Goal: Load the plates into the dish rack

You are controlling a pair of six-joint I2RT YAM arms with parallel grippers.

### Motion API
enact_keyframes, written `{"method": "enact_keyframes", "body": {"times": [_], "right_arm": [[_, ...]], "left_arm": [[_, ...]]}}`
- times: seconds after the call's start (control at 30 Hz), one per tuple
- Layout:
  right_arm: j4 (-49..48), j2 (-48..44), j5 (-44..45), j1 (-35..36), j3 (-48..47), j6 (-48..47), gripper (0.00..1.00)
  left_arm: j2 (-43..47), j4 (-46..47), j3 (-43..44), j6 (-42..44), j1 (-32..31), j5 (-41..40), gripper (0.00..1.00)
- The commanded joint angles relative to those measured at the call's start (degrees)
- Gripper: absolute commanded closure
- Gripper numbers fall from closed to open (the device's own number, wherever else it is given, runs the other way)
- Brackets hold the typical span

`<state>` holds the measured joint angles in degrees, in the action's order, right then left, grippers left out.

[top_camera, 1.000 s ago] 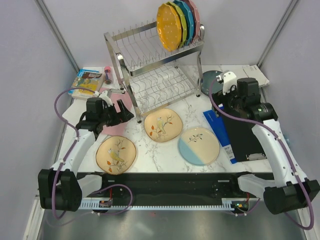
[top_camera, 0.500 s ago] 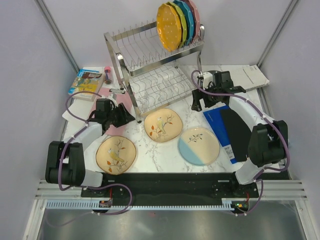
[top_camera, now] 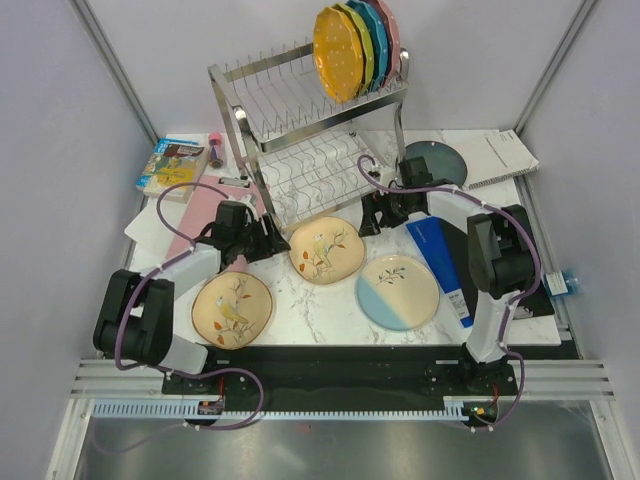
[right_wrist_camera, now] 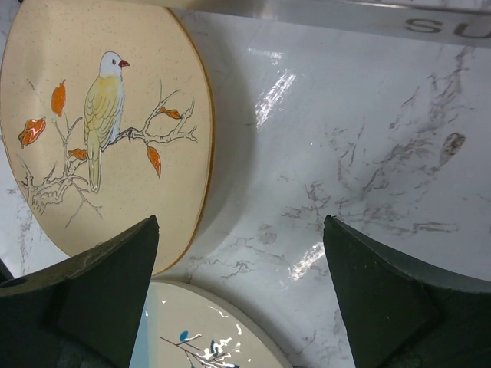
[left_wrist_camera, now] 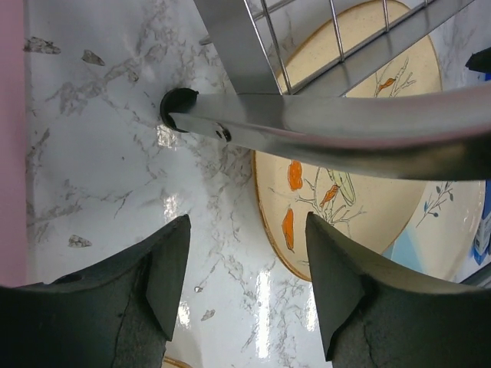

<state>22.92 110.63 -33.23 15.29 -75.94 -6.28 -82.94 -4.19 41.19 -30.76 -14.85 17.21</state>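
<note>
On the marble table [top_camera: 310, 310], the open, empty left claw [left_wrist_camera: 245, 253] and right claw [right_wrist_camera: 239, 253] flank the middle bird plate [top_camera: 326, 248], seemingly pre-grasp; next, pinch its rim.

The left gripper [top_camera: 270, 241] has slid right across the bench [top_camera: 300, 300]. It has come off the pink sheet [top_camera: 203, 215] and in beside the near left leg of the dish rack [top_camera: 300, 120], and now sits just left of the middle bird plate [top_camera: 325, 248]. The right gripper [top_camera: 368, 218] has travelled farther. From the far right, where it hung over the dark teal plate [top_camera: 436, 161], it has swung left and nearer, to the right rim of that same bird plate. The dark teal plate, partly covered before, now shows more. The right arm [top_camera: 455, 205], earlier raised over the right side, now reaches low toward the middle.
</note>
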Motion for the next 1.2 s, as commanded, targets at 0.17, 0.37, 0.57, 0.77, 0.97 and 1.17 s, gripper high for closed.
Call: {"method": "enact_keyframes", "body": {"times": [0.17,0.37,0.57,0.77,0.97,1.17], "right_arm": [[-3.8,4.8,-6.9,0.5,-3.2,1.6,0.05],[-2.3,6.2,-9.8,1.1,-2.4,0.7,0.05],[-1.6,5.9,-11.5,1.7,-0.4,0.5,0.06],[0.3,5.9,-11.3,1.9,0.7,-1.0,0.06],[2.1,7.5,-13.9,1.9,-0.9,-1.4,0.06],[6.9,10.6,-20.4,2.0,-3.3,-3.6,0.07]], "left_arm": [[-5.2,3.8,0.5,-7.0,-6.3,-3.4,0.29],[-8.2,3.8,0.0,-12.7,-10.6,-5.0,0.34],[-8.1,2.0,-1.2,-16.0,-12.0,-8.1,0.61],[-5.5,-0.3,-2.5,-13.9,-11.3,-8.3,0.88],[-3.4,3.8,-5.8,-7.3,-9.1,-0.9,0.98],[-1.5,10.1,-8.8,-5.0,-8.8,6.2,0.98]]}}
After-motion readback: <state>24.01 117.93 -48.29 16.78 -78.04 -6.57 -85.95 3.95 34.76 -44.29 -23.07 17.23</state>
